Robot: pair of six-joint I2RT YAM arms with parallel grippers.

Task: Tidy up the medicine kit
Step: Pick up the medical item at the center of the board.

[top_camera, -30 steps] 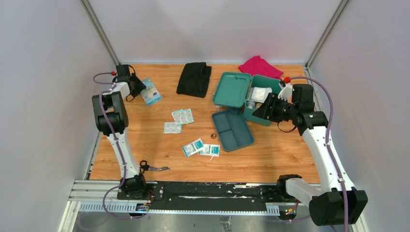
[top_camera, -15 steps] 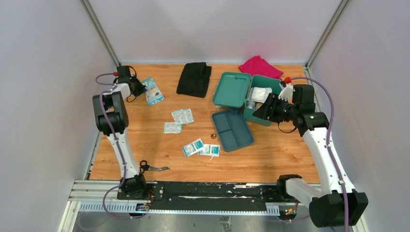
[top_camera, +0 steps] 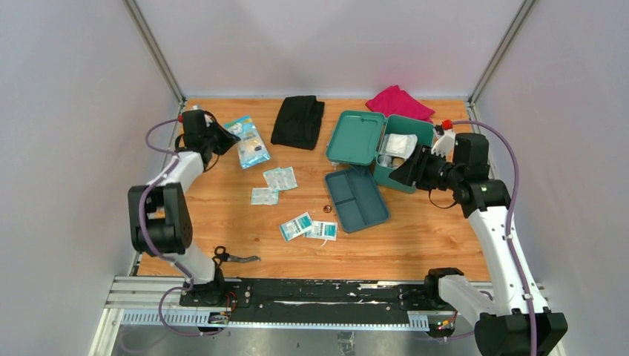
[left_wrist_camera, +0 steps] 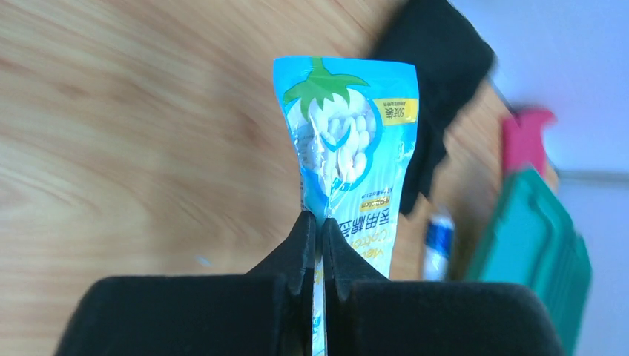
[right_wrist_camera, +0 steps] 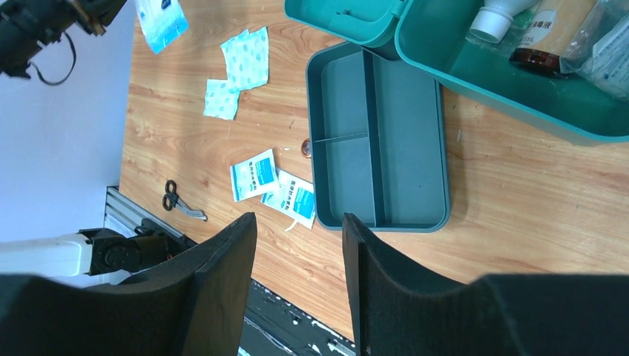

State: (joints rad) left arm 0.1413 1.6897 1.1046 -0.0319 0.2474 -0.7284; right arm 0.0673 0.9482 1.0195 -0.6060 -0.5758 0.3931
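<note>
The teal medicine kit (top_camera: 393, 180) stands open at the back right, its lid (top_camera: 356, 138) leaning to the left. Bottles and a white gauze pack lie inside it. Its three-compartment inner tray (top_camera: 363, 200) lies on the table in front, seen empty in the right wrist view (right_wrist_camera: 400, 148). My left gripper (top_camera: 222, 138) is shut on the edge of a blue cotton-swab packet (left_wrist_camera: 348, 141), which hangs above the table at the back left (top_camera: 251, 145). My right gripper (right_wrist_camera: 300, 222) hovers open and empty by the kit's front wall (top_camera: 405, 171).
A black cloth (top_camera: 298, 120) and a pink cloth (top_camera: 399, 101) lie along the back edge. Two plaster packs (top_camera: 280, 178) and two wipe sachets (top_camera: 308, 228) lie mid-table beside a small brown object (top_camera: 327, 209). Scissors (top_camera: 236, 257) lie at the front left.
My left gripper has shut on the blue packet and carried it to the right, away from the back left corner. The right arm has shifted slightly to the right.
</note>
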